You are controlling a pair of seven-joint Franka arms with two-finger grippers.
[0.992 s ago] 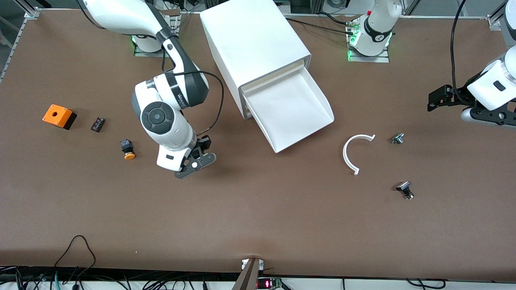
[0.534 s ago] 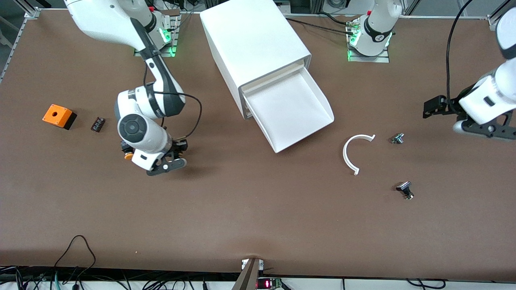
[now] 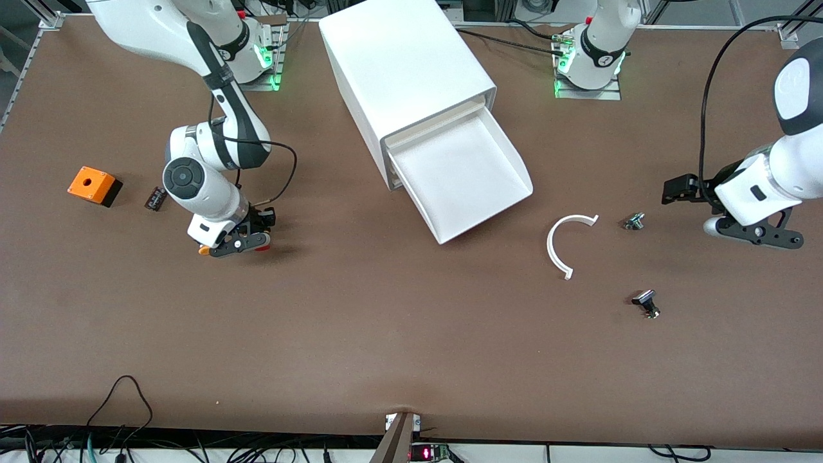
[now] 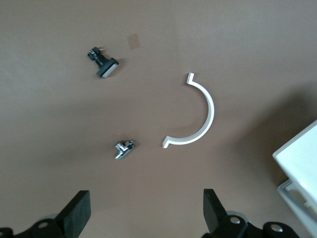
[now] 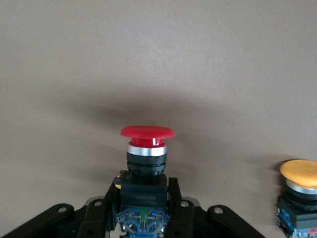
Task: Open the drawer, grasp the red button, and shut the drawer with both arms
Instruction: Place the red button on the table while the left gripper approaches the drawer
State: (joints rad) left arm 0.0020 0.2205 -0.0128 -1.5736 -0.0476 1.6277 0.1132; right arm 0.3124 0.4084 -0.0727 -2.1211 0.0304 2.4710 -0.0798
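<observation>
My right gripper [image 3: 239,243] is shut on the black body of the red-capped button [image 5: 147,132] and holds it low over the table, right beside the orange-yellow button [image 3: 203,251], which also shows in the right wrist view [image 5: 300,171]. The top drawer [image 3: 463,173] of the white cabinet [image 3: 405,64] stands pulled out and is empty. My left gripper [image 3: 752,235] is open and empty over the table at the left arm's end; its fingers [image 4: 77,213] stand wide apart.
An orange box with a hole [image 3: 90,183] and a small black part [image 3: 156,197] lie toward the right arm's end. A white curved piece [image 3: 566,241] and two small metal parts [image 3: 634,221] [image 3: 646,302] lie near the left gripper.
My right arm has carried the red button away from the drawer toward its own end of the table, stopping by the orange-yellow button. My left arm has come down a little over the table.
</observation>
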